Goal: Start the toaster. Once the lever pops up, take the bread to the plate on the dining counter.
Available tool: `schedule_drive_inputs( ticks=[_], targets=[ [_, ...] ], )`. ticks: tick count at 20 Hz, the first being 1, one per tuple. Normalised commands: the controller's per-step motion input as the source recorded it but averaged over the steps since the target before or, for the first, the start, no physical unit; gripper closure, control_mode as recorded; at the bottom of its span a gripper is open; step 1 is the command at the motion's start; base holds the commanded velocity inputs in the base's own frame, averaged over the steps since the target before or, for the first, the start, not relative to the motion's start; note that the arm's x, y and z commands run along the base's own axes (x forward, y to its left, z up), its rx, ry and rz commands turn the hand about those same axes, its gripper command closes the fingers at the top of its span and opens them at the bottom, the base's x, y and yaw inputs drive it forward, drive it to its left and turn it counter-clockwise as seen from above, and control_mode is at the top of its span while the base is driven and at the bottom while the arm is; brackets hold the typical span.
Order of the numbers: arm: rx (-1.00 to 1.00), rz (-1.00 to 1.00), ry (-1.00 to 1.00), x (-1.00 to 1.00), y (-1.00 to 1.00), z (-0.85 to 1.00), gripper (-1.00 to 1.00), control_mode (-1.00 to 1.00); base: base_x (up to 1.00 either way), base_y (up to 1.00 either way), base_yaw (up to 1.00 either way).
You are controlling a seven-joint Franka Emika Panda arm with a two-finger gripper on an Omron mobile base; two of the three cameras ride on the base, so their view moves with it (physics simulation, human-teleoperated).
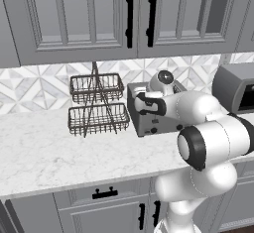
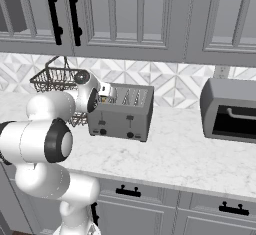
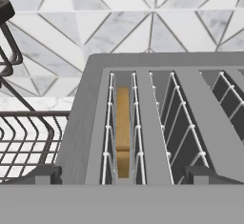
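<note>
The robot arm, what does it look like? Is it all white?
Mostly white. The arm is made of fat, rounded, glossy white tubes, with dark black rings and caps at the joints. Its hand has a black band and a round dark cap. In the hand view the gripper ends in two small dark grey fingers. No cables or markings show.

arm (image 1: 218,138): my smooth, rounded, glossy white shells
joints: black bands ring them
hand (image 3: 124,176): two small dark tips
</note>
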Motion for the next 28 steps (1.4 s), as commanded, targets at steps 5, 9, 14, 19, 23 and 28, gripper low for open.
schedule_drive_inputs(
  ticks=[5,9,14,19,23,28],
  targets=[
    [0.00,0.00,0.00,0.00,0.00,0.00,-1.00,-1.00,0.00,0.00,0.00],
    [0.00,0.00,0.00,0.00,0.00,0.00,-1.00,-1.00,0.00,0.00,0.00],
    [0.00,0.00,0.00,0.00,0.00,0.00,-1.00,-1.00,0.00,0.00,0.00],
    [0.00,0.00,0.00,0.00,0.00,0.00,-1.00,-1.00,0.00,0.00,0.00],
    [0.00,0.00,0.00,0.00,0.00,0.00,-1.00,-1.00,0.00,0.00,0.00],
    [0.00,0.00,0.00,0.00,0.00,0.00,-1.00,-1.00,0.00,0.00,0.00]
  ],
)
